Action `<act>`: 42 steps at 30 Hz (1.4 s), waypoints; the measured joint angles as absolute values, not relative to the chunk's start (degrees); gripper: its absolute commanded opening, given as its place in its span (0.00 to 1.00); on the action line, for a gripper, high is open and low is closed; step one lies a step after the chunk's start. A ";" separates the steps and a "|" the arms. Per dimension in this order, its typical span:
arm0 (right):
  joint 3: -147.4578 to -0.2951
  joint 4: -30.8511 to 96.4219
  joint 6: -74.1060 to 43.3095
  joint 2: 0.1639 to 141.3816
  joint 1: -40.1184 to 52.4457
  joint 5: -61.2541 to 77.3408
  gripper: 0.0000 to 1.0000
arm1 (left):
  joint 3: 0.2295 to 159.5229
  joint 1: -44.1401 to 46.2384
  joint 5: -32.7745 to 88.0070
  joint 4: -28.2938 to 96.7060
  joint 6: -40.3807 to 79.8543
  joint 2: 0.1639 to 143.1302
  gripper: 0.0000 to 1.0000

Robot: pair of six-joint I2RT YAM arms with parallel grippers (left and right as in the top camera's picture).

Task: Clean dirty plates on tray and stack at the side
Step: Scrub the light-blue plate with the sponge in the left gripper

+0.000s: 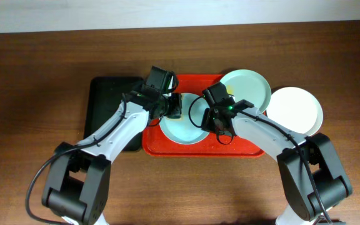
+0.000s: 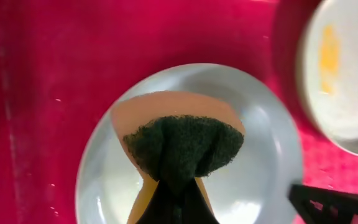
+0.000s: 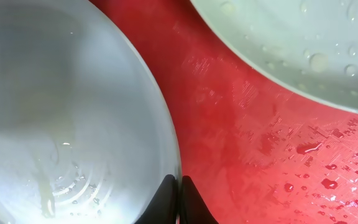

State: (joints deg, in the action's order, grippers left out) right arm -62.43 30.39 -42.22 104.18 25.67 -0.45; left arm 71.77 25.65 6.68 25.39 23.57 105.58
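One blue plate (image 1: 183, 128) is lying on the red tray (image 1: 167, 147), the left hand (image 1: 174, 106) gripping one sponge (image 2: 182, 146) over it and the right hand (image 3: 179, 199) pinching its rim, while one mint plate (image 1: 249, 87) and one white plate (image 1: 297, 109), making three, are sitting further right.

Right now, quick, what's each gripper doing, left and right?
Left gripper: closed on the sponge.
Right gripper: closed on the rim of the pale blue plate.

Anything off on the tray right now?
Mint plate hangs over the red tray at its far right corner, partly off it, and carries a yellow smear. Water drops dot the tray floor. Nothing looks broken.
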 measured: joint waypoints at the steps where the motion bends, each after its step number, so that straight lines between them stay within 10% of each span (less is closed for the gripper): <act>1: -62.43 30.39 -42.24 104.18 25.67 -0.45 0.04 | 71.77 25.65 6.11 25.34 23.55 106.30 0.00; 11: -62.43 30.37 -42.22 104.18 25.67 -0.43 0.04 | 71.81 25.80 2.61 24.62 23.42 113.16 0.00; 29: -62.43 30.22 -42.19 104.18 25.67 -0.43 0.04 | 71.79 25.50 30.28 22.90 23.18 114.89 0.00; 42: -62.43 29.89 -42.19 104.18 25.67 -0.43 0.04 | 87.11 25.69 11.73 47.05 19.25 114.69 0.00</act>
State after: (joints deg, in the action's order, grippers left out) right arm -62.43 29.89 -42.19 104.18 25.67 -0.43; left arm 87.11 25.69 11.73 47.05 19.25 114.69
